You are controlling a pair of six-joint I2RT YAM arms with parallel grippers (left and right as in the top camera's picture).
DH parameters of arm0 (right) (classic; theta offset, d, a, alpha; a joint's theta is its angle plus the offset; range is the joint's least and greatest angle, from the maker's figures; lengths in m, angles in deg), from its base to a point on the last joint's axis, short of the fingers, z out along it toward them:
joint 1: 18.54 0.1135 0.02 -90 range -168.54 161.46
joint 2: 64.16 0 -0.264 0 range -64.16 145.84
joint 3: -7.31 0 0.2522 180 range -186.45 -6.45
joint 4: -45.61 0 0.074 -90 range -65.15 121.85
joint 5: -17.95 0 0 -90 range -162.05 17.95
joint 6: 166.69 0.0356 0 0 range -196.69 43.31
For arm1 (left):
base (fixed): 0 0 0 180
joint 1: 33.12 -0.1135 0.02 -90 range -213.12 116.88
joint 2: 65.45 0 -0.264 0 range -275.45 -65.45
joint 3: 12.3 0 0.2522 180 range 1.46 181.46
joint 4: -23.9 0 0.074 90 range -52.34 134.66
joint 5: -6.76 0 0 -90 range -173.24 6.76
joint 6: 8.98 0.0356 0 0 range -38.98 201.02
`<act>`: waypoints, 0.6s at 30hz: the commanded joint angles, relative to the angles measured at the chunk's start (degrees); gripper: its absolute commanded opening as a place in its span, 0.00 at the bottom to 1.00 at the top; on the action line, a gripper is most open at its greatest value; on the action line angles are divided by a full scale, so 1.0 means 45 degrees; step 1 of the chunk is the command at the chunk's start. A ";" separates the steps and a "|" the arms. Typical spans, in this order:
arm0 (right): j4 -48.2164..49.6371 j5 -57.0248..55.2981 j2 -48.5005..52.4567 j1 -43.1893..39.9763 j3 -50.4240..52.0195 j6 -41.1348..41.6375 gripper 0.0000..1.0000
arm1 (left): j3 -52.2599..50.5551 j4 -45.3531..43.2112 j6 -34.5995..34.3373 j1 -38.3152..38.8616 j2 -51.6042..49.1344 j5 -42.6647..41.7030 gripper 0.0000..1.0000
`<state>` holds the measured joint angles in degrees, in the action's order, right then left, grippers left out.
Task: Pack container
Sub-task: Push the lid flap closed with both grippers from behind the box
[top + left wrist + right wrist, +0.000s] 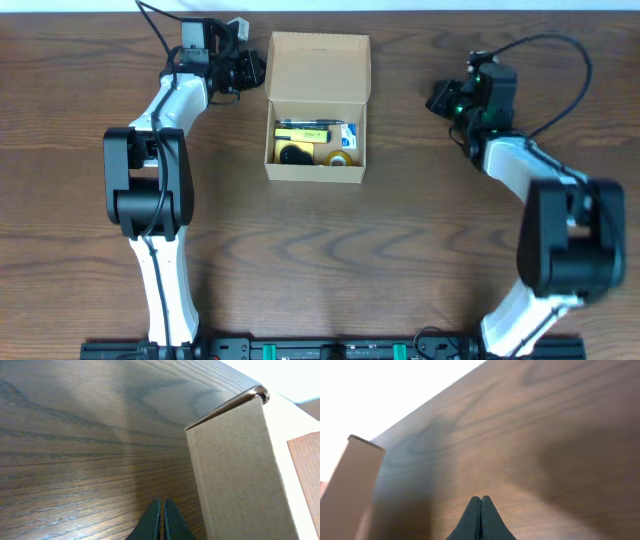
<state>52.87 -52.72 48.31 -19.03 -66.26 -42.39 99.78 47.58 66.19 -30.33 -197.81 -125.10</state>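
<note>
The container (pixel 315 170) is standing at the far middle of the bench (pixel 400 260) between the arms, its flap lid (pixel 320 65) open at the far side. The left end effector (pixel 250 72), just beside that lid, and the right end effector (pixel 440 97), well apart from it, are both being held fully closed on nothing. If the flap is pushed from one side only, the light box is likely to be shoved or twisted rather than shut. The small items (pixel 312 142) inside are being shown only by the overhead view, while the pressed-together fingertips (pixel 162 510) are being shown only by the wrist views.
</note>
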 commanded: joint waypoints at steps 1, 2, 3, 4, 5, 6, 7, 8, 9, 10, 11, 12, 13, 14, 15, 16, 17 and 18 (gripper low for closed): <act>0.1229 0.2992 0.1287 -0.0034 -0.0049 0.2035 0.01 | 0.0277 -0.0083 -0.0005 -0.0049 -0.0073 -0.0374 0.06; 0.1608 0.3177 0.1656 0.0005 -0.0136 0.2438 0.01 | 0.0277 -0.0078 -0.0010 -0.0049 -0.0073 -0.0389 0.05; 0.1909 0.3410 0.1967 0.0063 -0.0267 0.2676 0.01 | 0.0277 -0.0078 -0.0010 -0.0049 -0.0073 -0.0442 0.06; 0.2152 0.3706 0.2239 0.0151 -0.0447 0.2754 0.01 | 0.0277 -0.0087 -0.0005 -0.0049 -0.0073 -0.0602 0.06; 0.2239 0.4022 0.2477 0.0282 -0.0714 0.2754 0.01 | 0.0272 -0.0112 -0.0005 -0.0049 -0.0073 -0.0729 0.06; 0.2225 0.4216 0.2676 0.0423 -0.1015 0.2749 0.01 | 0.0272 -0.0126 -0.0005 -0.0049 -0.0073 -0.0826 0.06; 0.2210 0.4342 0.2827 0.0559 -0.1297 0.2744 0.01 | 0.0272 -0.0151 -0.0005 -0.0049 -0.0073 -0.0874 0.06; 0.2166 0.4396 0.2973 0.0704 -0.1588 0.2744 0.01 | 0.0272 -0.0185 -0.0005 -0.0049 -0.0073 -0.0957 0.06; 0.2059 0.4396 0.3123 0.0855 -0.1933 0.2739 0.01 | 0.0272 -0.0209 -0.0005 -0.0049 -0.0073 -0.0957 0.06; 0.1933 0.4396 0.3269 0.0996 -0.2288 0.2739 0.01 | 0.0272 -0.0214 -0.0010 -0.0049 -0.0073 -0.0967 0.06; 0.1681 0.4449 0.3521 0.1190 -0.2856 0.2701 0.01 | 0.0277 -0.0243 -0.0010 -0.0049 -0.0073 -0.1103 0.06; 0.1355 0.4590 0.3779 0.1336 -0.3381 0.2676 0.01 | 0.0272 -0.0267 -0.0005 -0.0049 -0.0073 -0.1316 0.06; 0.1205 0.4750 0.3968 0.1418 -0.3711 0.2642 0.01 | 0.0272 -0.0267 -0.0010 -0.0049 -0.0073 -0.1389 0.06; 0.1069 0.4954 0.4201 0.1515 -0.4095 0.2652 0.01 | 0.0272 -0.0257 -0.0010 -0.0049 -0.0073 -0.1394 0.06; 0.1030 0.5309 0.4537 0.1632 -0.4600 0.2652 0.01 | 0.0272 -0.0262 -0.0010 -0.0044 -0.0073 -0.1443 0.05; 0.1020 0.5649 0.4872 0.1749 -0.5100 0.2671 0.01 | 0.0272 -0.0257 -0.0005 -0.0039 -0.0073 -0.1511 0.05; 0.0894 0.5833 0.5076 0.1817 -0.5450 0.2769 0.01 | 0.0272 -0.0262 -0.0005 -0.0039 -0.0073 -0.1656 0.05; 0.0646 0.5911 0.5226 0.1885 -0.5756 0.2759 0.01 | 0.0277 -0.0262 -0.0005 -0.0039 -0.0073 -0.1787 0.06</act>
<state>56.61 -29.72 69.35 -11.71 -89.63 -30.56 99.78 46.51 66.17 -30.33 -197.81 -130.59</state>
